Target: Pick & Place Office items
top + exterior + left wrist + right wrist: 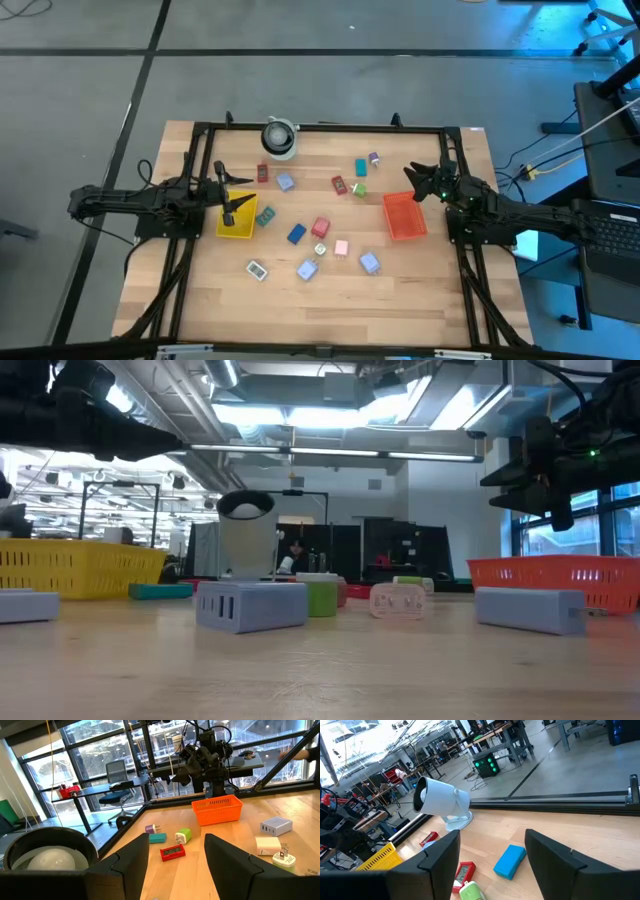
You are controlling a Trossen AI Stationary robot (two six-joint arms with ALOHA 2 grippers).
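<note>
Scattered across the pale wooden worktop (200, 300), the small blocky office items (297, 234) lie mid-frame, seemingly none binned; left gripper (224, 190) and right gripper (420, 182) hover, jaws apart, empty.

Lavender office items (251, 606) sit between yellow tray (75, 568) and orange tray (560, 572)

The wooden table (200, 300) carries scattered office items (297, 234), a yellow tray (237, 222), an orange tray (404, 216) and a cylinder (279, 138).
</note>
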